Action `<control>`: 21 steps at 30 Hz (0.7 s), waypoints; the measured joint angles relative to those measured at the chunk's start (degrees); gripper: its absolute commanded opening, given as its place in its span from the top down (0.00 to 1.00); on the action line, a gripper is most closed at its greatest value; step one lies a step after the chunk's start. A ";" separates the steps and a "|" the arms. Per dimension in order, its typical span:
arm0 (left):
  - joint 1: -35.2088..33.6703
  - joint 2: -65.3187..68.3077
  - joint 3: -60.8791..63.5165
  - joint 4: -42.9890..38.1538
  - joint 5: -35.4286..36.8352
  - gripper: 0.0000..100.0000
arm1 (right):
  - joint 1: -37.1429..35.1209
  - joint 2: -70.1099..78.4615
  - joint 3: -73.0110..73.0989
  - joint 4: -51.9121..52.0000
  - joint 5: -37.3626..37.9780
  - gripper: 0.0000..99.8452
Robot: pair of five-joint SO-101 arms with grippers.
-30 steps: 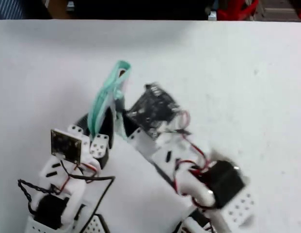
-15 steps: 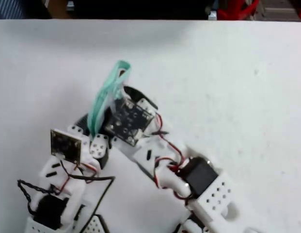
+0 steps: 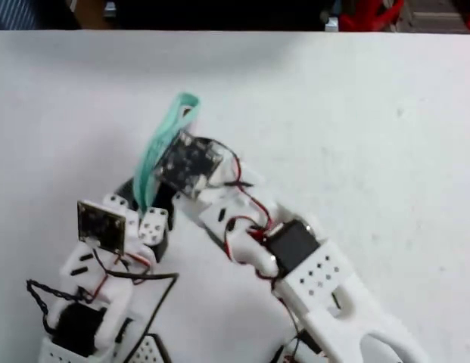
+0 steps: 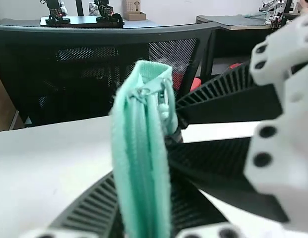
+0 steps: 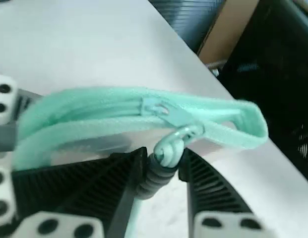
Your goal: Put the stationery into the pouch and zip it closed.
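A teal pouch [image 3: 163,144] stands on edge, left of the table's middle. My left gripper [image 3: 150,193] is shut on its lower end; in the left wrist view the pouch [image 4: 141,148] rises between the black fingers [image 4: 89,210]. In the right wrist view the zip slider [image 5: 154,106] sits on the top seam of the pouch [image 5: 84,111], well along toward one end. The ring-shaped zip pull [image 5: 169,146] hangs from the slider, and my right gripper [image 5: 166,163] is shut on it. The right gripper [image 4: 176,131] meets the pouch's side just below the pull [image 4: 166,106].
The white table [image 3: 356,113] stretches bare to the right and far side of the arms. A black mesh chair [image 4: 69,74] stands beyond the far edge. The right arm's body [image 3: 318,280] crosses the near middle, and black cables [image 3: 38,299] hang by the left arm.
The right arm has swung left to the pouch and its gripper has closed in on the zip pull. The pouch's top has tipped slightly left. The left arm held still.
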State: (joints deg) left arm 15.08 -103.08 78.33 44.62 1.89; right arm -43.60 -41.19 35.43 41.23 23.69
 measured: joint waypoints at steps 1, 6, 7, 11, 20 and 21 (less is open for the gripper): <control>0.00 0.00 0.00 0.00 0.00 0.98 | 0.44 0.09 0.09 -0.62 -0.70 0.84; 0.00 -0.09 0.00 0.26 0.00 0.98 | 1.85 0.35 0.09 -2.29 -1.58 0.98; 0.00 -0.26 0.00 0.44 0.00 0.98 | 1.85 0.35 0.09 -2.46 -1.58 0.99; 0.00 -0.26 0.00 0.44 0.00 0.97 | 2.37 -1.85 0.26 -3.08 -1.58 0.98; 0.09 -0.35 -2.64 4.57 3.87 0.81 | 2.64 -13.01 6.07 -6.68 -1.67 0.98; 0.09 -0.35 -2.73 4.66 4.31 0.83 | 2.64 -13.36 6.68 -6.95 -1.67 0.98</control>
State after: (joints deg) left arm 15.16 -103.43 75.60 49.27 6.20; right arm -40.97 -54.55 42.11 34.29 22.02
